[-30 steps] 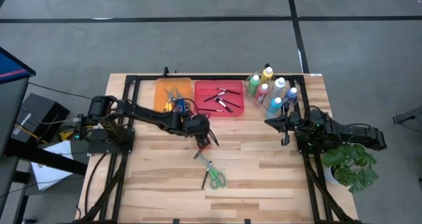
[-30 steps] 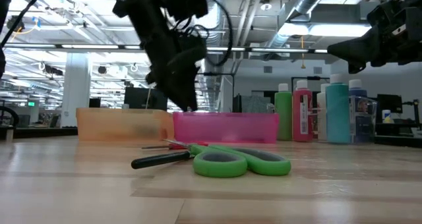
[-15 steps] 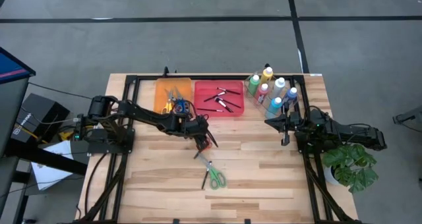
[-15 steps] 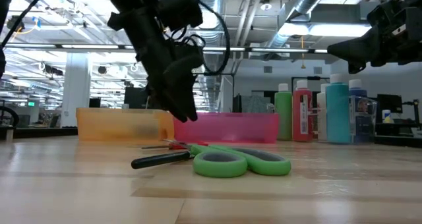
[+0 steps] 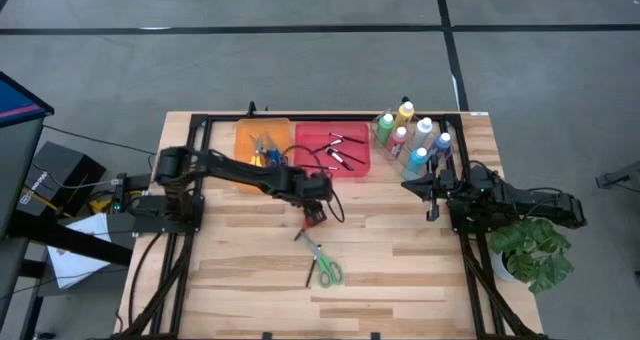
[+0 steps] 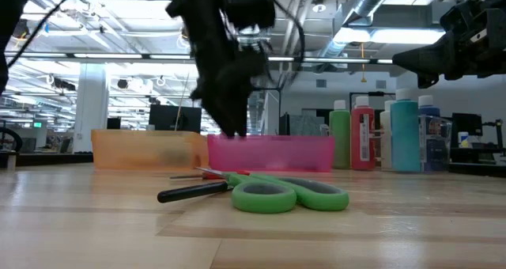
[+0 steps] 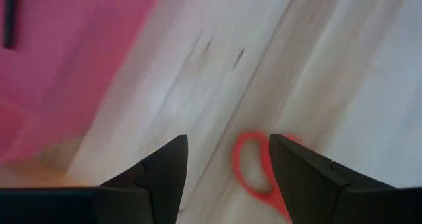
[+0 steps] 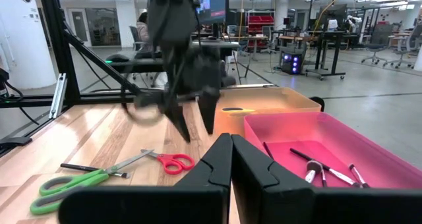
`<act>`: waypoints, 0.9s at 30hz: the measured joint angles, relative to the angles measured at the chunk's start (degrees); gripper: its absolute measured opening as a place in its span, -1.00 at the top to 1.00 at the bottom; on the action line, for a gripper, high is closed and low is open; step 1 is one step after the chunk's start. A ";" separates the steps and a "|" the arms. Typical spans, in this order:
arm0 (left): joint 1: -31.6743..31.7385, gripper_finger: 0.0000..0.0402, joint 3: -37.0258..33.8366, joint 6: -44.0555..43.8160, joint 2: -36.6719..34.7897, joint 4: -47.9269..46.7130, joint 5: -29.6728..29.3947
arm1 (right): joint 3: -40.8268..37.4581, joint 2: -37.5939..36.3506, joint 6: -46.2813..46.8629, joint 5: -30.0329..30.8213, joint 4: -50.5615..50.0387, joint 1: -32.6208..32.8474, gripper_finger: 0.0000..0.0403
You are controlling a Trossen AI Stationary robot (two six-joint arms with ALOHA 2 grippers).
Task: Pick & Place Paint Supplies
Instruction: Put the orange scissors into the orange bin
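Even overhead light, soft shadows; the left wrist view is motion-blurred, the low view's foreground soft.

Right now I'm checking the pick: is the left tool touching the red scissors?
Apart. In the right wrist view the left tool hangs open above the red scissors, with bare table showing between its fingertips and the handles.

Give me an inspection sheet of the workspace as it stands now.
Surface: wooden table, bare planks at front.
Job's things: green scissors, red scissors and a brush loose on the table; brushes in pink bin; scissors in orange bin; paint bottles grouped at back right.
Clutter: potted plant.
Grippers: left gripper open above red scissors; right gripper shut, idle.
Cables: on left arm.
Surroundings: open workshop.
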 joint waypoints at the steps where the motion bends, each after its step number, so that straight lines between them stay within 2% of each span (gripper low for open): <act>1: 0.00 -0.03 0.86 0.80 1.70 -1.13 -0.02 | 0.00 0.00 0.01 0.00 0.00 -0.02 1.00; 8: -0.04 -0.03 1.67 2.55 8.96 -4.07 0.96 | 0.01 -0.02 0.01 0.00 0.01 0.00 1.00; 17: -0.04 0.00 1.76 3.72 8.70 -4.09 1.50 | 0.00 0.00 0.01 0.01 0.00 -0.02 1.00; 21: -0.04 0.18 2.01 3.73 9.83 -3.97 4.56 | 0.01 -0.02 0.01 0.00 0.00 -0.01 1.00; 27: -0.04 0.58 1.87 3.74 9.67 -3.18 5.15 | 0.00 -0.02 -0.01 0.01 0.01 0.00 1.00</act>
